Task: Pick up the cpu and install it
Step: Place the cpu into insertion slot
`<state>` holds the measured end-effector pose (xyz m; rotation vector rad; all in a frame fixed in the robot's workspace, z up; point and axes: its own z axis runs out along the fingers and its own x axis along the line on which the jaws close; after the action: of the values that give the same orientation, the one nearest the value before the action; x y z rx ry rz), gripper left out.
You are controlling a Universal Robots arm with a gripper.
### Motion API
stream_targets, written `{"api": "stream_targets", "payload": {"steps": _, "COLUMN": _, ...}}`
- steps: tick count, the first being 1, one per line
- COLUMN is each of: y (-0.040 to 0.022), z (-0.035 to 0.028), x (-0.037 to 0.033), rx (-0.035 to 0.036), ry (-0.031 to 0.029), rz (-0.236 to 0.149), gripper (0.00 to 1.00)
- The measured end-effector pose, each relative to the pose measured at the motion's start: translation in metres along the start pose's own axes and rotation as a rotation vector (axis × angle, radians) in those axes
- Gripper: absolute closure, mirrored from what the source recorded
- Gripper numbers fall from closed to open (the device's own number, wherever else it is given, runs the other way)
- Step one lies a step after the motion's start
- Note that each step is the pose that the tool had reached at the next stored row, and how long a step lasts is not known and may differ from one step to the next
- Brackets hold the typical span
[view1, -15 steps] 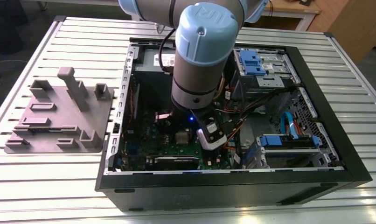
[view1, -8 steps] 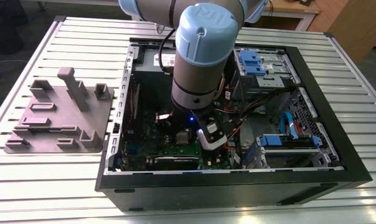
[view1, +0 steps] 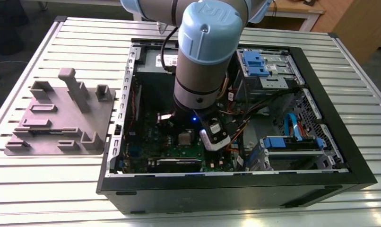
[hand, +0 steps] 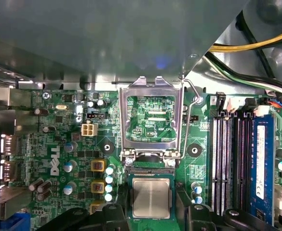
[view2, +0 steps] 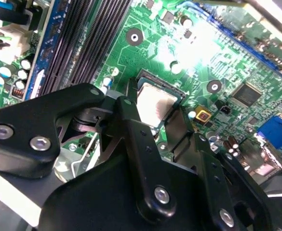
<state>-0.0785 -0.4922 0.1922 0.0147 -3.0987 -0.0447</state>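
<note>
cpu (hand: 151,197) lying flat in the socket of the green motherboard (hand: 59,144), silver socket frame (hand: 150,120) open just beside it, gripper (hand: 151,190) straddling the chip closely, whether clamped or clear of it cannot be told, all inside the open computer case (view1: 241,189) on a slatted table (view1: 52,189)

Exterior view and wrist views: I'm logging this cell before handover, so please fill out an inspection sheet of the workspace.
Surface: slatted metal table carrying an open computer case.
Job's things: cpu lies flat in the motherboard socket; socket frame hinged open beside it.
Clutter: grey fixture plate on the table, to the exterior view's left of the case.
Grippers: gripper low inside the case, right at the cpu.
Cables: yellow and black wires above the memory slots; blue cables in the case.
Surroundings: wooden furniture beyond the table.
</note>
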Motion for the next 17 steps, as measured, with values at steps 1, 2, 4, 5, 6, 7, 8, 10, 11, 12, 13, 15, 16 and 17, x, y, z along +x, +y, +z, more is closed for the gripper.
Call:
{"api": "stream_targets", "payload": {"steps": 1, "y": 0.0000, "z": 0.0003, "x": 0.0000, "rx": -0.0001, "ry": 0.0000, "rz": 0.000, "gripper": 0.53}}
{"api": "stream_targets", "payload": {"steps": 2, "y": -0.0001, "z": 0.0007, "x": 0.0000, "rx": 0.0000, "ry": 0.0000, "rz": 0.000, "gripper": 0.53}}
{"api": "stream_targets", "payload": {"steps": 4, "y": -0.0001, "z": 0.0014, "x": 0.0003, "rx": 0.0003, "ry": -0.0010, "rz": 0.000, "gripper": 0.53}}
{"api": "stream_targets", "payload": {"steps": 5, "y": -0.0001, "z": 0.0017, "x": 0.0008, "rx": 0.0002, "ry": -0.0015, "rz": 0.001, "gripper": 0.53}}
{"api": "stream_targets", "payload": {"steps": 6, "y": -0.0001, "z": 0.0018, "x": 0.0012, "rx": 0.0002, "ry": -0.0016, "rz": 0.002, "gripper": 0.53}}
{"api": "stream_targets", "payload": {"steps": 7, "y": -0.0001, "z": 0.0020, "x": 0.0016, "rx": 0.0002, "ry": -0.0016, "rz": 0.002, "gripper": 0.53}}
{"api": "stream_targets", "payload": {"steps": 8, "y": -0.0001, "z": 0.0023, "x": 0.0020, "rx": 0.0001, "ry": -0.0017, "rz": 0.003, "gripper": 0.53}}
{"api": "stream_targets", "payload": {"steps": 10, "y": -0.0002, "z": 0.0031, "x": 0.0021, "rx": -0.0001, "ry": -0.0017, "rz": 0.006, "gripper": 0.53}}
{"api": "stream_targets", "payload": {"steps": 11, "y": -0.0002, "z": 0.0035, "x": 0.0021, "rx": -0.0002, "ry": -0.0016, "rz": 0.008, "gripper": 0.53}}
{"api": "stream_targets", "payload": {"steps": 12, "y": -0.0002, "z": 0.0037, "x": 0.0021, "rx": -0.0004, "ry": -0.0017, "rz": 0.012, "gripper": 0.53}}
{"api": "stream_targets", "payload": {"steps": 13, "y": -0.0002, "z": 0.0038, "x": 0.0021, "rx": -0.0006, "ry": -0.0018, "rz": 0.018, "gripper": 0.53}}
{"api": "stream_targets", "payload": {"steps": 15, "y": -0.0002, "z": 0.0042, "x": 0.0020, "rx": -0.0014, "ry": -0.0023, "rz": 0.027, "gripper": 0.53}}
{"api": "stream_targets", "payload": {"steps": 16, "y": -0.0002, "z": 0.0044, "x": 0.0020, "rx": -0.0014, "ry": -0.0024, "rz": 0.029, "gripper": 0.53}}
{"api": "stream_targets", "payload": {"steps": 17, "y": -0.0002, "z": 0.0045, "x": 0.0020, "rx": -0.0014, "ry": -0.0024, "rz": 0.030, "gripper": 0.53}}
